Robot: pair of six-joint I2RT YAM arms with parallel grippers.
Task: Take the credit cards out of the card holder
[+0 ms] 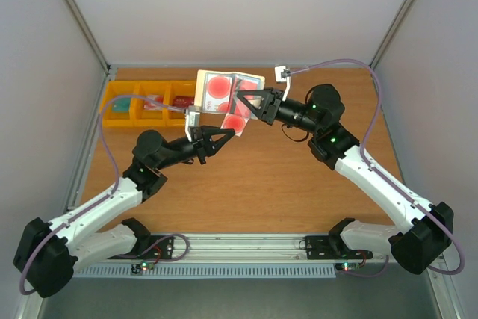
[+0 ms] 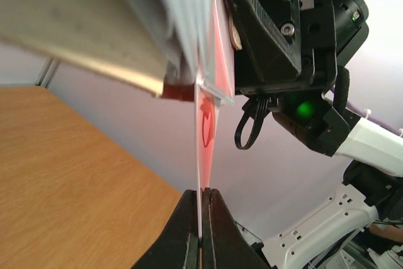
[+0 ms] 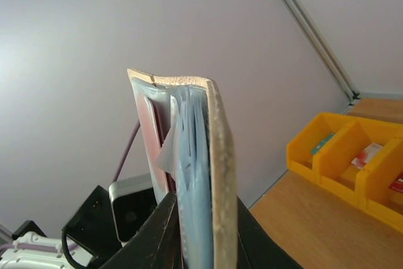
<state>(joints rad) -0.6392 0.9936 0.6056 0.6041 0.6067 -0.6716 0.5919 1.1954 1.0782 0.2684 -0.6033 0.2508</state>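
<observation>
Right claw (image 1: 250, 104) pinches the card holder (image 1: 211, 84) aloft over the worktop (image 1: 299, 184). Left claw (image 2: 201, 222), pressed onto a credit card (image 2: 205, 130), sits at 6 o'clock from the holder; card long axis runs 6-to-12 o'clock

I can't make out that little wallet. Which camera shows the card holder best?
The top external view: the card holder faces it open, credit cards showing. The right wrist view sees it edge-on; the left wrist, only a blurred near edge.
</observation>
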